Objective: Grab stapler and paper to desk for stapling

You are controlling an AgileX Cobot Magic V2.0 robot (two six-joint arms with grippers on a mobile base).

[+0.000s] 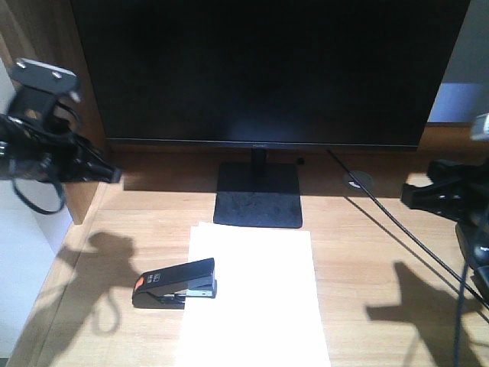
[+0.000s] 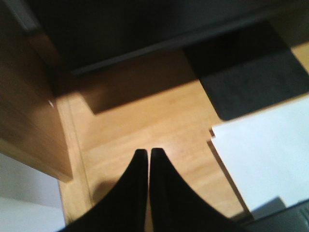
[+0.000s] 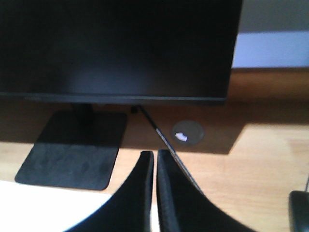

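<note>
The white paper [image 1: 256,294] lies flat on the light-brown desk [image 1: 367,260] in front of the monitor stand. The black stapler [image 1: 176,283] with its orange end pointing left rests across the sheet's left edge. My left gripper [image 1: 114,174] hovers above the desk's left side, well behind the stapler; its fingers are shut with nothing between them [image 2: 148,152]. The paper's corner [image 2: 265,154] shows to its right. My right gripper [image 1: 409,195] hangs over the desk's right side, also shut and empty [image 3: 155,153], with the paper [image 3: 48,208] off to its left.
A black monitor [image 1: 260,69] on a flat square stand [image 1: 258,197] fills the back of the desk. A raised wooden side panel [image 2: 26,106] bounds the left. A cable [image 1: 397,229] runs diagonally from beneath the monitor past a round grommet [image 3: 188,131] across the right side.
</note>
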